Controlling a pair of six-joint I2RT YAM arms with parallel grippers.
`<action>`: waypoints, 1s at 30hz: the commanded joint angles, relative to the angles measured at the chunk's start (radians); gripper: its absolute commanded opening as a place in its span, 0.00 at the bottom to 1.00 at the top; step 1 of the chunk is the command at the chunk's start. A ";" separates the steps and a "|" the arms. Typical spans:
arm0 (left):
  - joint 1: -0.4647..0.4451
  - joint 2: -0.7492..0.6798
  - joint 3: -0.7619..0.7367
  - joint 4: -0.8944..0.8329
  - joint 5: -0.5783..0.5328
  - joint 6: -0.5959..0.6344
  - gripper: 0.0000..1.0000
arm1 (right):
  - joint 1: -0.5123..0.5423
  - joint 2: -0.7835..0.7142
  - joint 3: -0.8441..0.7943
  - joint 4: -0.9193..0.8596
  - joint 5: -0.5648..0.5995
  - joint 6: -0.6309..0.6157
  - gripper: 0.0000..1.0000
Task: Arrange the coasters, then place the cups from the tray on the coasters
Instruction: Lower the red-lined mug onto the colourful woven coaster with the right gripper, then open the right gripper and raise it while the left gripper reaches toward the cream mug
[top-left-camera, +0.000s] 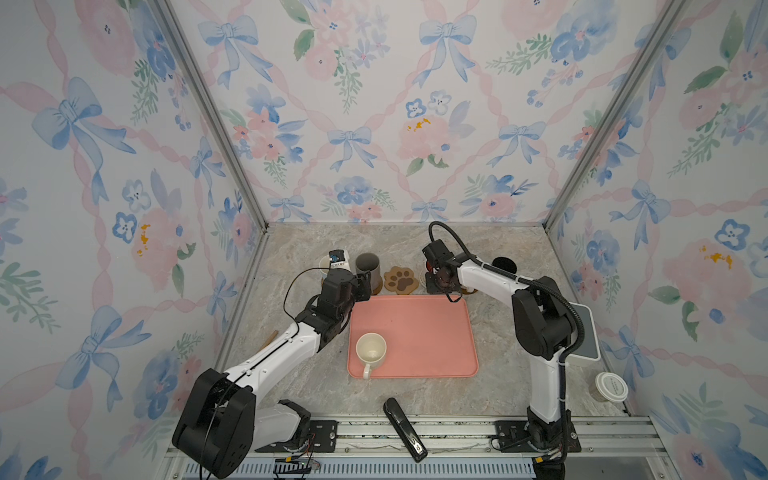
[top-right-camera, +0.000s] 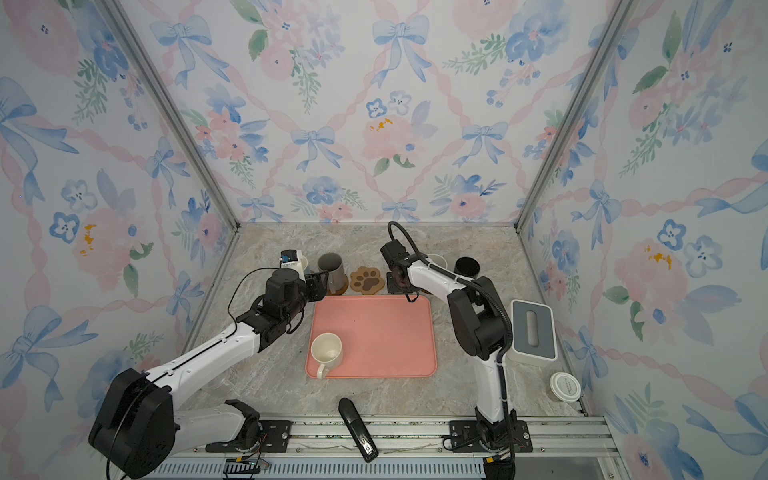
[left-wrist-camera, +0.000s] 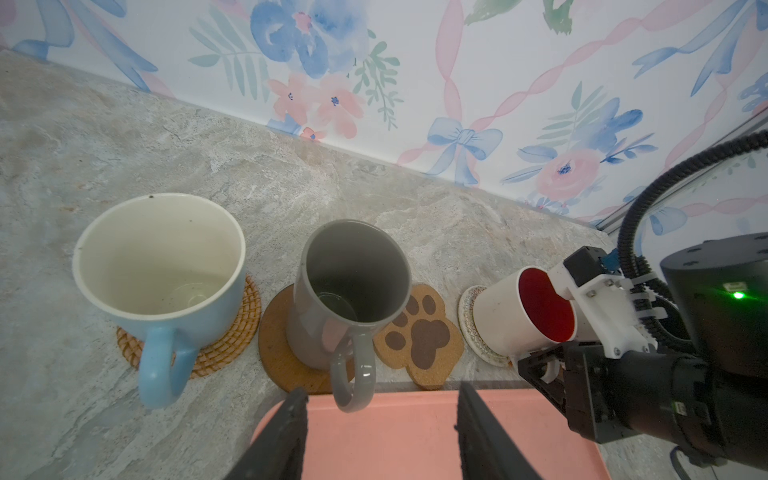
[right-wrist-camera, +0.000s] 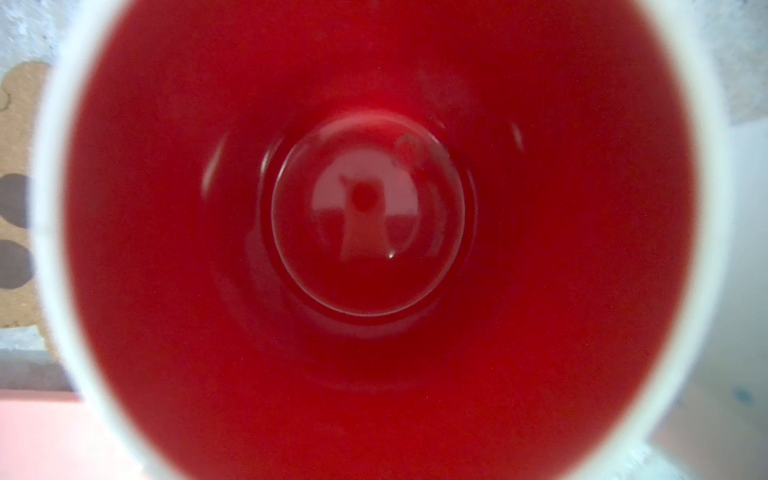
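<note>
Behind the tray (top-left-camera: 415, 332), right gripper (left-wrist-camera: 542, 368) clamped on tilted red-lined mug (left-wrist-camera: 498, 320), coaster (left-wrist-camera: 467, 309) mostly covered. Left gripper (left-wrist-camera: 382, 432) spread, empty. Black mug (top-left-camera: 505, 262) half hidden.

Floral bow-print walls (top-left-camera: 374, 104), marbled tabletop (top-left-camera: 399, 243)

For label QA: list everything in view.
tray: 1, pink, centre
cream mug: 1, on tray, near-left
light blue mug: 1, on rattan coaster, back left
grey mug: 1, on brown coaster
paw-print coaster: 1, brown, bare
white mug: 1, red inside, on cream coaster
black mug: 1, back right
pale mug: 1, behind right arm
slotted box: 1, grey-white, right
paper cup: 1, lidded, right
stapler: 1, black, front
left gripper: open, over tray edge
right gripper: shut on white mug
</note>
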 joint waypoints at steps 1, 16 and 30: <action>0.007 0.004 0.002 -0.001 0.001 -0.011 0.54 | -0.009 0.004 -0.005 0.045 0.001 0.012 0.20; 0.007 -0.003 0.002 0.000 0.004 -0.011 0.54 | -0.004 -0.060 -0.043 0.047 0.013 0.022 0.52; 0.007 -0.052 0.034 -0.062 0.037 -0.001 0.53 | 0.060 -0.276 -0.115 0.031 0.076 0.035 0.55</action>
